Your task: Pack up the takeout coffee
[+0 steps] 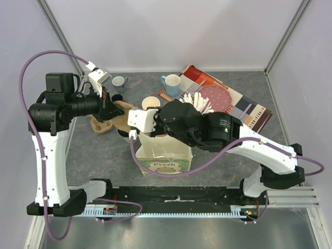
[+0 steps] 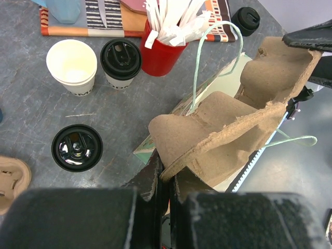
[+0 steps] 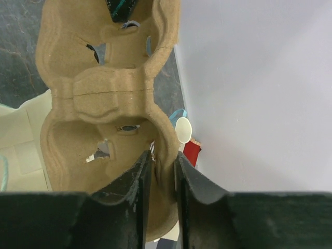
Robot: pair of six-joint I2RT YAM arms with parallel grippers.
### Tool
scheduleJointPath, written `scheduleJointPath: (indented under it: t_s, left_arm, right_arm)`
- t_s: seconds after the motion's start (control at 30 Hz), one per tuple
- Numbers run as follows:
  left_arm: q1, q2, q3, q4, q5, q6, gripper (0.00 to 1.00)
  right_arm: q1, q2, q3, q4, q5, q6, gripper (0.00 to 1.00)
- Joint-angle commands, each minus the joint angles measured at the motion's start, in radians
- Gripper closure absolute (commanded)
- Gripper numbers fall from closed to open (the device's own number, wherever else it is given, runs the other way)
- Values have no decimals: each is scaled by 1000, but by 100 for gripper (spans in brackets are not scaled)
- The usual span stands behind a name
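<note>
A brown pulp cup carrier (image 2: 233, 119) hangs in the air between both grippers, over the paper bag (image 2: 207, 88). My left gripper (image 2: 168, 166) is shut on one end of its rim. At the other end, my right gripper (image 3: 161, 161) straddles the carrier (image 3: 104, 104) rim, its fingers close against both sides. Two takeout coffee cups with black lids stand on the table, one (image 2: 120, 59) beside the red holder and one (image 2: 77, 148) nearer my left gripper. From above, the carrier (image 1: 111, 120) spans from the left gripper (image 1: 109, 106) to the right gripper (image 1: 132, 122); its pockets hold nothing.
An open lidless paper cup (image 2: 71, 65) stands by the lidded one. A red holder of wrapped straws (image 2: 161, 46), a loose black lid (image 2: 245, 18) and a striped placemat (image 1: 233, 101) lie behind. Two mugs (image 1: 171, 83) (image 1: 119, 81) stand at the back. The bag (image 1: 166, 158) has green handles.
</note>
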State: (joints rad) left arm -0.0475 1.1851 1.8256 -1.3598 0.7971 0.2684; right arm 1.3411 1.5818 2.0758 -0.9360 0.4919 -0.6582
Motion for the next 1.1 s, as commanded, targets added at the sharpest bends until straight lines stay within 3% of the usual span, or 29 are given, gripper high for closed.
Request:
scheduleJointPath:
  t_s: [0.0,0.1,0.17,0.2,0.27,0.3,0.37,0.47,0.67,0.77,0.8,0.9,1.07]
  left_arm:
    - [-6,2,15,-45,47,23,98]
    - [-6,5,17,-44,48,26,97]
    - [-6,7,21,-42,57,28,87]
    - [-6,1,21,-38,62,28,67]
    - [-6,-8,20,-7,79,31,49]
    - [-6,-15,15,7,83,31,34]
    - [-6,-36,11,42,100,31,24]
    - [-6,-51,12,50,132,43,1]
    - [-6,-96,0,30,259,162,2]
    - [-6,-126,-34,-47,379,355,22]
    - [-6,-133,-63,-155,396,550,29]
    - [-18,-189,-213,-179,329,795,38]
    - [-119,-194,-399,-179,177,1087,42]
  right_arm:
    - [6,9,18,19,43,-6,76]
    - [1,-2,4,6,65,2,89]
    - [-13,-20,-5,-7,57,12,100]
    - [-26,-37,-8,-12,41,37,100]
    - [-84,-57,-16,-26,-46,64,100]
    - [-104,-81,-22,-24,-79,78,100]
    - [-160,-106,-40,-23,-169,112,100]
    - [-212,-160,-77,-15,-240,153,100]
    - [-327,-255,-150,-9,-384,230,100]
    - [-382,-296,-181,-11,-531,252,100]
    - [-391,-316,-189,-14,-574,255,100]
    - [-425,-345,-218,-24,-709,259,100]
    - [-464,-326,-261,-17,-870,282,100]
